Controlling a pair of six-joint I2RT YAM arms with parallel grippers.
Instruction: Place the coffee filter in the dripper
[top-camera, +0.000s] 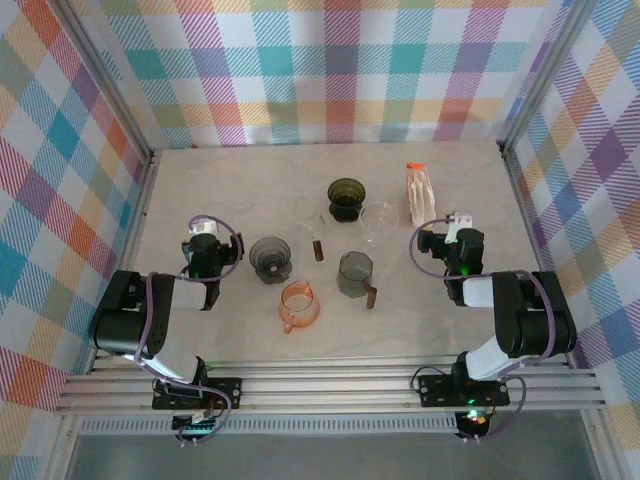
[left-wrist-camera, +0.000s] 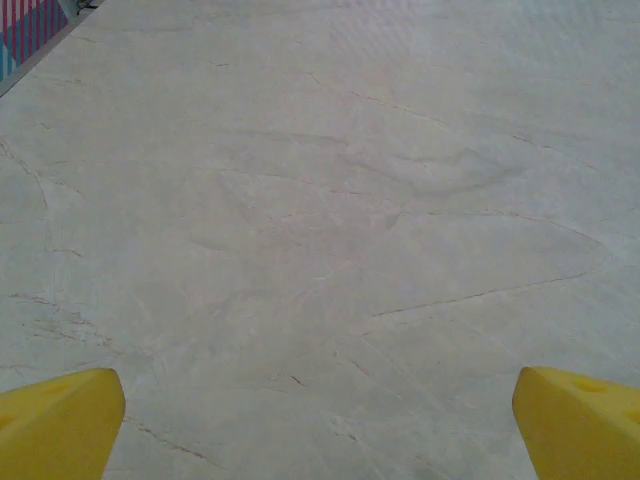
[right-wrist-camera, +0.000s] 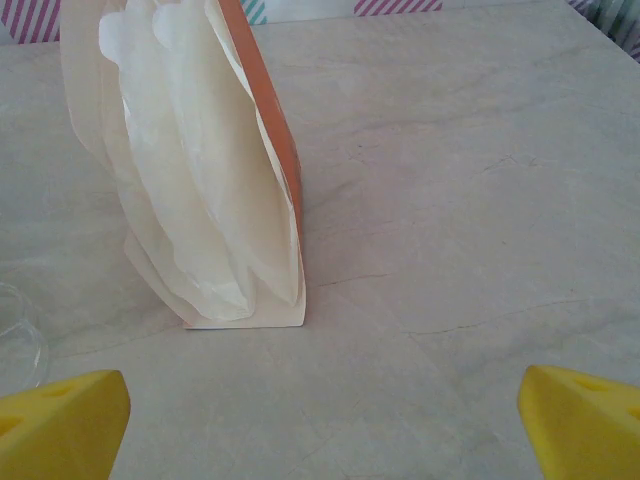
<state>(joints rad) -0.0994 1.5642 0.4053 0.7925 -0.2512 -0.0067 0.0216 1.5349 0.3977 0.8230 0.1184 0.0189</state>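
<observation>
The coffee filters (top-camera: 421, 192) are a stack of white paper cones standing in an orange-edged holder at the back right of the table. In the right wrist view the coffee filters (right-wrist-camera: 190, 170) stand upright just ahead and to the left of my right gripper (right-wrist-camera: 320, 425), which is open and apart from them. Several drippers stand mid-table: a dark green one (top-camera: 346, 198), a clear one (top-camera: 378, 218), a smoky grey one (top-camera: 270, 257) and an orange one (top-camera: 299, 305). My left gripper (left-wrist-camera: 320, 425) is open over bare table, left of the grey dripper.
A grey-green cup with a brown handle (top-camera: 356, 273) stands between the drippers, and a small brown item (top-camera: 318, 245) lies beside it. Checked walls close in the table (top-camera: 240, 190) on three sides. A clear rim (right-wrist-camera: 15, 335) shows at the left edge of the right wrist view.
</observation>
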